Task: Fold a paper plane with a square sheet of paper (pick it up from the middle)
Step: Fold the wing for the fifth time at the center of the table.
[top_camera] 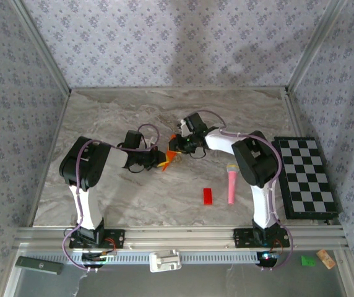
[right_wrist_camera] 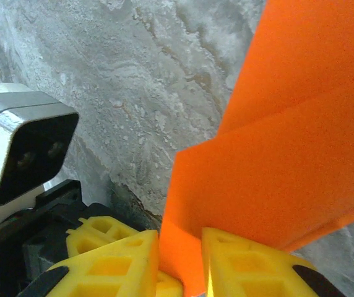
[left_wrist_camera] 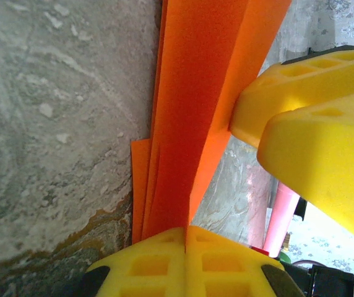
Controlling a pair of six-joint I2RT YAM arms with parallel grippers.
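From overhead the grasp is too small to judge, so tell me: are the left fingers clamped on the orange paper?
Observer: Yes. In the left wrist view the left fingers are shut on the orange paper, with several folded layers between them.
Operator: And the right side?
Observer: In the right wrist view the paper sits between the right fingers; whether they pinch it I cannot tell.
Operator: Creased?
Observer: Yes, a fold edge crosses it there.

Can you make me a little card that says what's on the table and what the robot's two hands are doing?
Left gripper: shut on the orange paper
Right gripper: one finger on each side of the same paper, grip unclear
Paper: creased, in layers, between the two grippers
Table: grey marble look
Also there: red block, pink microphone, chessboard on the right
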